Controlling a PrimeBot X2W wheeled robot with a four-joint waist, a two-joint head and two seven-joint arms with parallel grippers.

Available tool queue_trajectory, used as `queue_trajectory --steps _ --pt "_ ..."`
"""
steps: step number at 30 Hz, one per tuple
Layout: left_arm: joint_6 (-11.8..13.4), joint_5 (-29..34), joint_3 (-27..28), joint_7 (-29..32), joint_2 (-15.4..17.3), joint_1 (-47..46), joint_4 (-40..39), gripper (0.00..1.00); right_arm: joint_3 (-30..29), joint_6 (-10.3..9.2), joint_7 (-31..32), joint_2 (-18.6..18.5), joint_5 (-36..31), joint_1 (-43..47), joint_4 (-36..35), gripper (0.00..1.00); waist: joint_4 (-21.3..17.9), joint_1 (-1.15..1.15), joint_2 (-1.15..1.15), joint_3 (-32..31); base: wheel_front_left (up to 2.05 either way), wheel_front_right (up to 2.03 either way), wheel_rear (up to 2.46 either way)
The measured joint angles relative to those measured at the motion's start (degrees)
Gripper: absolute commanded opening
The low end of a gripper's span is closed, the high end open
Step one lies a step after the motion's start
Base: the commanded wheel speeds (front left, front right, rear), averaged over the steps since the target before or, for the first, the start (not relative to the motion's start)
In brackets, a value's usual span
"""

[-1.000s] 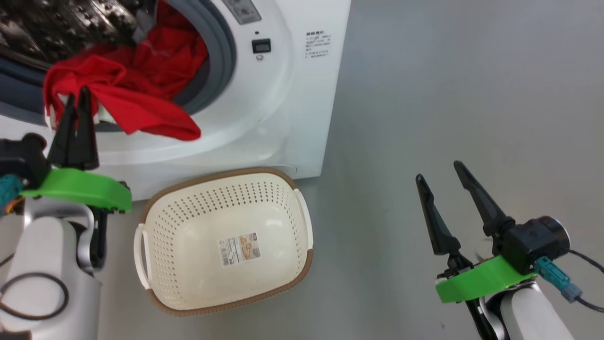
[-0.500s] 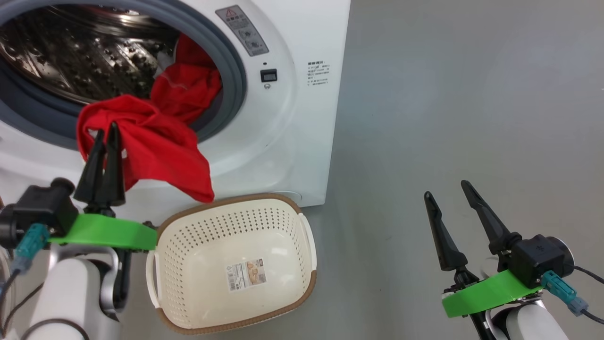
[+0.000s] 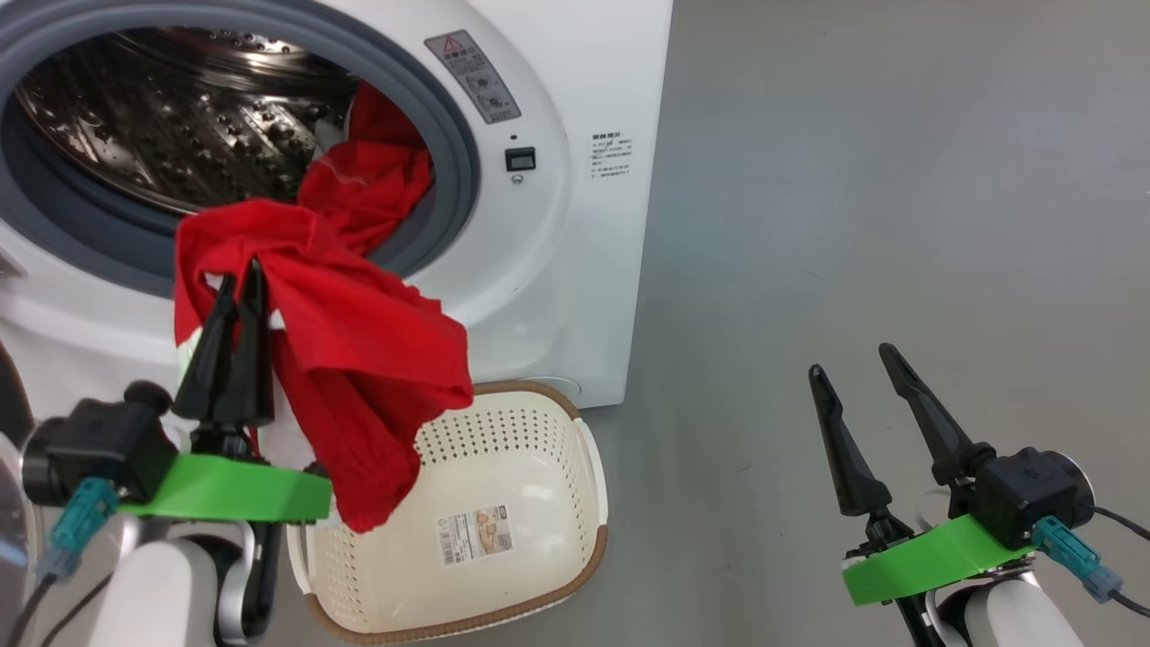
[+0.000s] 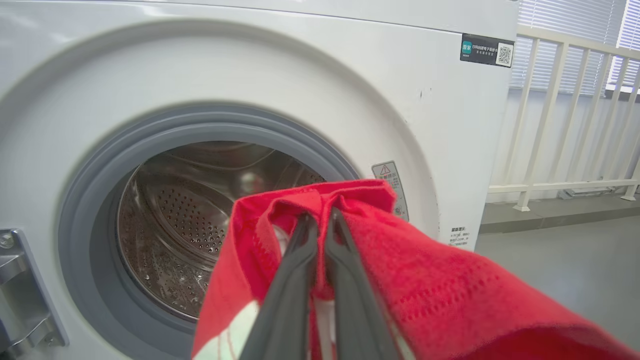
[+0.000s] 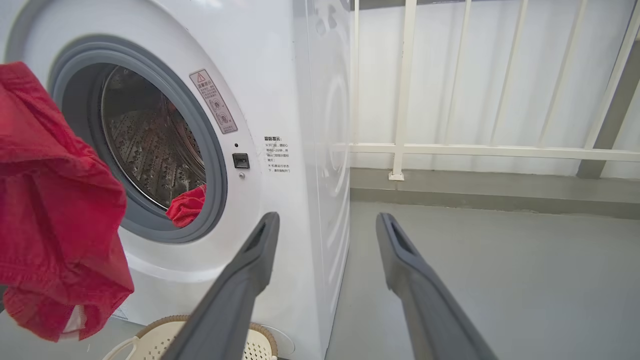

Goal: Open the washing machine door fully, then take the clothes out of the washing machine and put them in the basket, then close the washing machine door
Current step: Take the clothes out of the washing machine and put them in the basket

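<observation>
My left gripper point(image 3: 241, 274) is shut on a red garment point(image 3: 359, 359) of the clothes, which hangs in front of the washing machine point(image 3: 575, 81) and droops over the left rim of the basket point(image 3: 539, 467). In the left wrist view the gripper point(image 4: 320, 220) pinches a fold of that red cloth point(image 4: 425, 290). More red clothes point(image 3: 373, 180) lie at the drum's right lip, also in the right wrist view point(image 5: 187, 205). My right gripper point(image 3: 853, 359) is open over bare floor at the lower right, its fingers point(image 5: 250, 265) empty. The washing machine door is open, its edge in view at the far left of the head view.
The basket stands on the grey floor point(image 3: 898, 180) just in front of the machine's lower right corner. A white railing point(image 5: 450, 150) runs along the wall to the right of the machine. A metal door hinge point(image 4: 20, 295) sits at the opening's left edge.
The camera has shifted, so the machine sits lower in view. The left gripper has pulled the red garment farther out of the drum; it now hangs over the basket's left side. The right gripper has hardly moved.
</observation>
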Motion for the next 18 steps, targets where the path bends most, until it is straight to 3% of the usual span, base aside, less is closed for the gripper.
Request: queue_trajectory --steps 8,18 --pt "0.4 -1.0 -1.2 -0.1 -0.9 1.2 2.7 0.00 0.0 0.00 0.0 0.0 0.0 0.0 -0.4 1.00 -0.3 0.00 0.00 2.0 0.00 0.00 0.00" --pt "0.9 -2.4 -2.0 0.6 -1.8 -2.8 13.8 0.00 0.1 0.00 0.0 0.0 0.0 -0.5 -0.5 1.00 -0.5 0.00 0.00 6.3 0.00 0.00 0.00"
